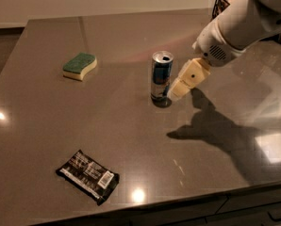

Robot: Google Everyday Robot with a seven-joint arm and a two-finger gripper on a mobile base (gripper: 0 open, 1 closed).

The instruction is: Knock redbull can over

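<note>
The redbull can [160, 76] at centre frame is blue and silver. The cream gripper [176, 93] is just right of it, on a white arm [235, 29]. The sponge [79, 65], upper left, is green over yellow. The snack wrapper [87, 176], lower left, is black with a white label. The table [131, 135] is glossy grey-brown.
</note>
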